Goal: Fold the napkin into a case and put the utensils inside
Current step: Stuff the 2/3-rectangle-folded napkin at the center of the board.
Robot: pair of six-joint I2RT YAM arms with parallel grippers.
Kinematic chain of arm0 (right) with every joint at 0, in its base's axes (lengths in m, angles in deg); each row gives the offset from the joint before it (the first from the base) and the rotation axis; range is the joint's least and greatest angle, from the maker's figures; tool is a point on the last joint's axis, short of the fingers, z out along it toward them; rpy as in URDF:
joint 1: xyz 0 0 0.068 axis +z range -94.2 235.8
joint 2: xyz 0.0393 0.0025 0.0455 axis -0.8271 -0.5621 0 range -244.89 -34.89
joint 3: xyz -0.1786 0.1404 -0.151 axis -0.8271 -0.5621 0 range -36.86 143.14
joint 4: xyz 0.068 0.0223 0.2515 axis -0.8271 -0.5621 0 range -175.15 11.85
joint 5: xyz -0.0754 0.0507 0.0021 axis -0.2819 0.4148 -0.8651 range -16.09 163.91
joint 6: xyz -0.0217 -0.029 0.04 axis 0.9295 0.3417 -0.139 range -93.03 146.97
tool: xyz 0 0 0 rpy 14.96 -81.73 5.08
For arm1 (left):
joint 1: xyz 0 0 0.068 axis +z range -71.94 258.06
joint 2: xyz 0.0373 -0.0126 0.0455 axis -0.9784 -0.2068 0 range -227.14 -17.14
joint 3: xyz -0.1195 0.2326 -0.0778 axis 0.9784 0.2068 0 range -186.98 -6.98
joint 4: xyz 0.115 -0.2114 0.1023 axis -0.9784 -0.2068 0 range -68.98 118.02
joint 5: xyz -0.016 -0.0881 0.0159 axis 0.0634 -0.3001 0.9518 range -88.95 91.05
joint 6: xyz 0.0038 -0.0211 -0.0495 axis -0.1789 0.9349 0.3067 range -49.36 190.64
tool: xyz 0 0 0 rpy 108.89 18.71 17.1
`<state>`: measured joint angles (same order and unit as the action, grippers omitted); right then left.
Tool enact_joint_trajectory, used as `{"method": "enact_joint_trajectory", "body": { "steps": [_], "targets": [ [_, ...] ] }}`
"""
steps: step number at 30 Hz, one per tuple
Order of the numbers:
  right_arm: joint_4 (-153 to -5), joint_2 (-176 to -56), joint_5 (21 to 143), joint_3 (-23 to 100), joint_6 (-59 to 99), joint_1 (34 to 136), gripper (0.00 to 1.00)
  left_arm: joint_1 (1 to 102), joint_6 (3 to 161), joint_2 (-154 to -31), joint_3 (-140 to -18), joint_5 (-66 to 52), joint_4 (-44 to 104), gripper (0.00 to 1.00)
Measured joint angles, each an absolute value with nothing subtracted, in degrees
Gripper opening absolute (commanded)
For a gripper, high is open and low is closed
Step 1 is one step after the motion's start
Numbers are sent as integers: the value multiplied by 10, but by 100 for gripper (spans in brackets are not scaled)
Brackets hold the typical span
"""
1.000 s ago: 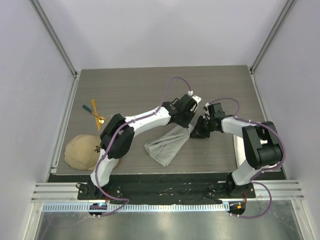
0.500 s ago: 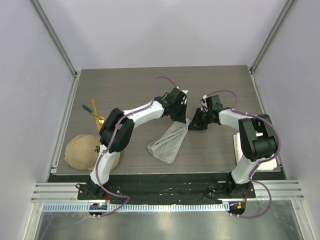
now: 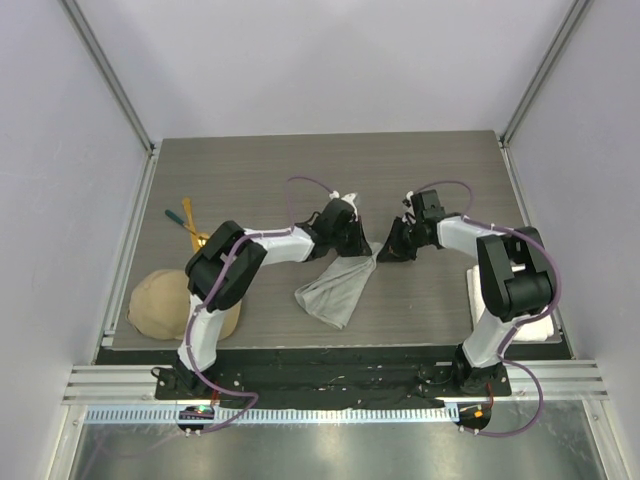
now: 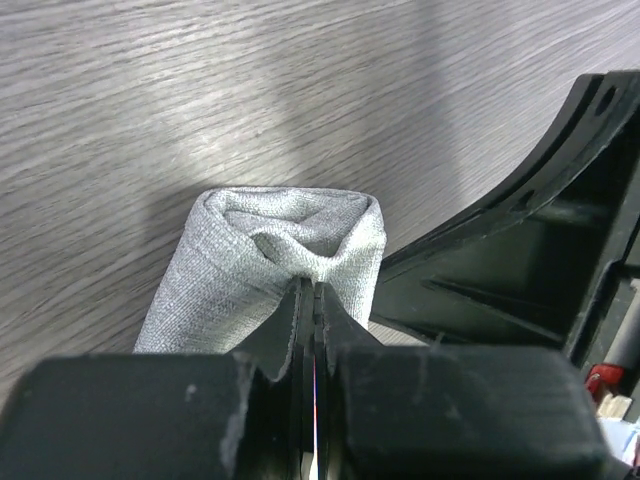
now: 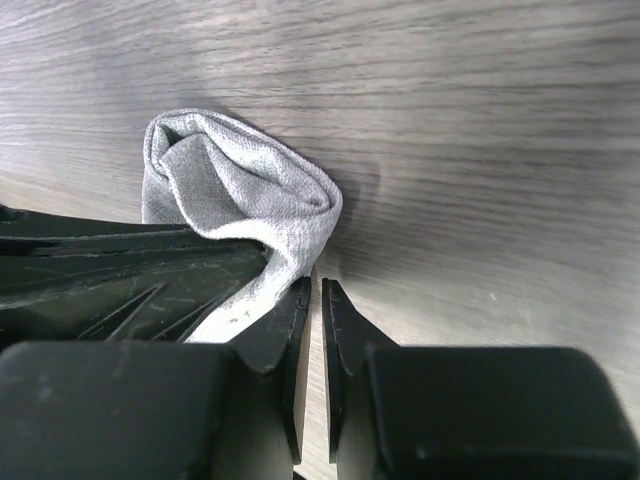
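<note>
The light grey napkin (image 3: 335, 285) lies bunched in a long strip at the table's middle. Its far end is lifted and rolled (image 4: 270, 250). My left gripper (image 3: 352, 247) is shut on that end; the cloth is pinched between the tips (image 4: 311, 287). My right gripper (image 3: 387, 250) sits right beside it, on the right. Its jaws (image 5: 312, 290) stand a narrow slit apart with only table showing between them. The napkin (image 5: 240, 190) drapes against the outside of its left finger. The utensils (image 3: 190, 228) lie crossed at the far left.
A tan cap (image 3: 165, 300) sits at the near left corner. A white towel (image 3: 540, 325) lies at the near right edge, partly under the right arm. The two grippers nearly touch; the left one's black finger (image 5: 120, 280) fills the right wrist view's left side.
My left gripper has come down a little with the napkin's end, tilting over. The right gripper has moved a little toward the far side, and its jaws have narrowed slightly.
</note>
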<state>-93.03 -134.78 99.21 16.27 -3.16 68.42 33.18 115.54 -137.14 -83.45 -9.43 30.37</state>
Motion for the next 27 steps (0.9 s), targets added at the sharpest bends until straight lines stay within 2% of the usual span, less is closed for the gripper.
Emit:
{"method": "enact_joint_trajectory", "body": {
  "steps": [10, 16, 21, 27],
  "targets": [
    [-1005, -1299, 955, 263, -3, 686, 15, 331, 1183, -1364, -750, -95, 464, 0],
    [-1005, -1366, 979, 332, 1, 700, 14, 330, 1180, -1362, -723, -91, 514, 0],
    [-1009, -1420, 1005, 345, -7, 721, 13, 318, 1158, -1349, -696, -65, 541, 0],
    [-1012, -1432, 1035, 349, -17, 735, 11, 297, 1117, -1340, -680, -31, 559, 0]
  ]
}}
